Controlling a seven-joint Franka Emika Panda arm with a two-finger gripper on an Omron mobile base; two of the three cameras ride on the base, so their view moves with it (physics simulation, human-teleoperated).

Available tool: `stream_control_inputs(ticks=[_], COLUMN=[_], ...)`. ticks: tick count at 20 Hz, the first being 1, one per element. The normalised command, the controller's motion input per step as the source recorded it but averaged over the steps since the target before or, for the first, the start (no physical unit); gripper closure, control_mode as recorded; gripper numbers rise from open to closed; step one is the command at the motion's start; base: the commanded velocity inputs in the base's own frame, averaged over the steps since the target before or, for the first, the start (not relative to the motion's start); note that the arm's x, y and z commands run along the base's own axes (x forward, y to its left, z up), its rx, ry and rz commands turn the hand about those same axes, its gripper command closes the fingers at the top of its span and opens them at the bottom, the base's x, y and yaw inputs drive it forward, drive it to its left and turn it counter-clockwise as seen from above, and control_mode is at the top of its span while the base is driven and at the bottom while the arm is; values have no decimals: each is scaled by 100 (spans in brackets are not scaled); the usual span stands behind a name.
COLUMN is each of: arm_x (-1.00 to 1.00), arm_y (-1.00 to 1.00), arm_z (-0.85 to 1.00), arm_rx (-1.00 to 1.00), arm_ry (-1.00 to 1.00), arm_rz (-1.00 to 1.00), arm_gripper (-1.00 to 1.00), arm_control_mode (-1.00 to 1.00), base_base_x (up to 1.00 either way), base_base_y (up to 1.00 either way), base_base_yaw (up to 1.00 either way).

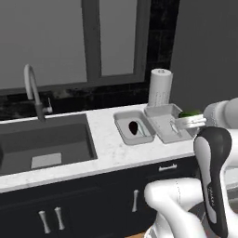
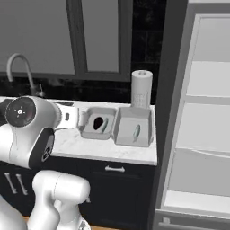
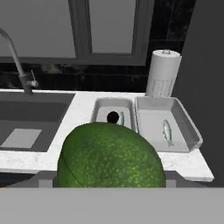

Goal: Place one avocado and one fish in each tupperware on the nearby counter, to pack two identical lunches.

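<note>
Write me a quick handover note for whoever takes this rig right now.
Gripper: shut on an avocado, held near the right tupperware.
Left tupperware: a dark avocado and a fish, so it looks packed.
Right tupperware: one fish, no avocado yet.
Left to do: put the held avocado in the right tupperware on the counter.

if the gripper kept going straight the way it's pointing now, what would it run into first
Probably the left tupperware, which already holds a dark avocado and a fish. The green avocado in the gripper hides the exact line, so depth is unclear.
</note>
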Motion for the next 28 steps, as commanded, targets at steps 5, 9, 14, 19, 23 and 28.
stream_control_inputs(ticks=[5, 9, 14, 19, 23, 28], arm_x=[0, 50, 77, 35, 17, 35], arm_y=[0, 0, -23, -56, -64, -17], arm_z=[0, -15, -40, -57, -57, -36], arm_rx=[0, 0, -2, -5, 0, 0], arm_ry=[0, 0, 2, 5, 16, 29], arm_rz=[0, -3, -16, -35, -37, -6], arm_gripper=[100, 100, 100, 100, 100, 100], arm_control_mode=[100, -100, -100, -100, -100, -100], base_base_x=[100, 50, 0, 0, 0, 0], base_base_y=[23, 0, 0, 0, 0, 0], base_base_yaw=[-7, -3, 0, 0, 0, 0])
